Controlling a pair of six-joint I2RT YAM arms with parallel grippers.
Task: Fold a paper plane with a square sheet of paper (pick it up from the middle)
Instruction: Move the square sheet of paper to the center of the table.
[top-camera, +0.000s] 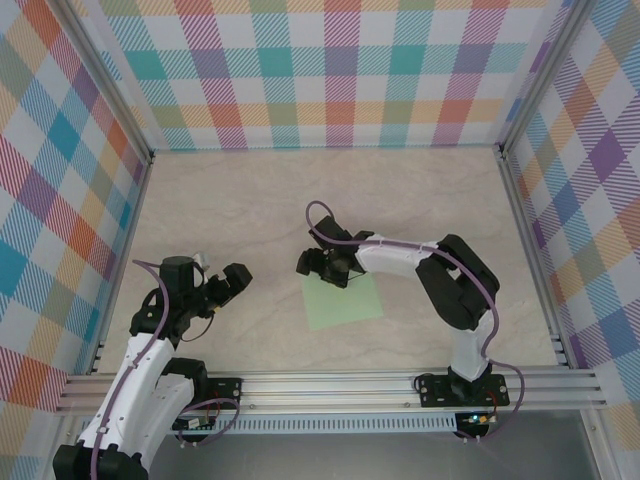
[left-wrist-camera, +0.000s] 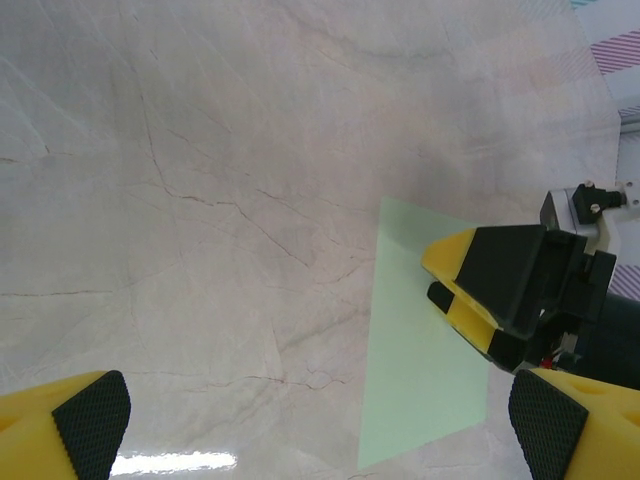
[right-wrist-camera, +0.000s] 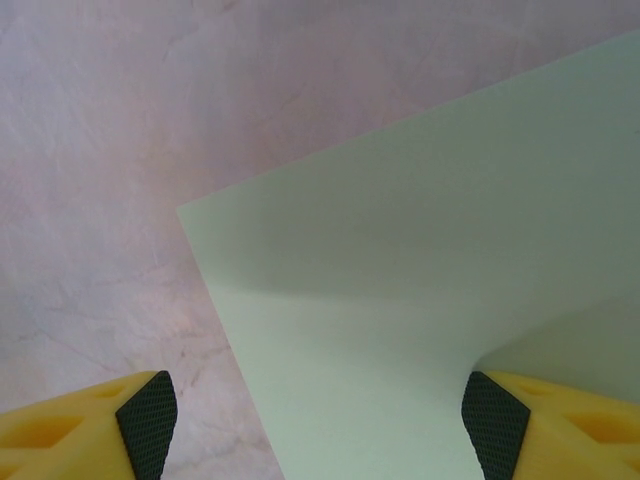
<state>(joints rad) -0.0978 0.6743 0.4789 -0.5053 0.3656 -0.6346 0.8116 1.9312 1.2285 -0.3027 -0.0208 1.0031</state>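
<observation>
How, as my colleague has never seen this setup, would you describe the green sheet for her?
On the marbled beige table inside the plaid walls, look near the front rail, about halfway across. The square sheet of paper lies there, its far left corner under the right end effector. Its pale mint-green colour sets it apart from the beige top around it.

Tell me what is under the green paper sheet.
The square sheet of paper lies on the pale marbled table, which shows around its edges. The patch beneath is covered.
</observation>
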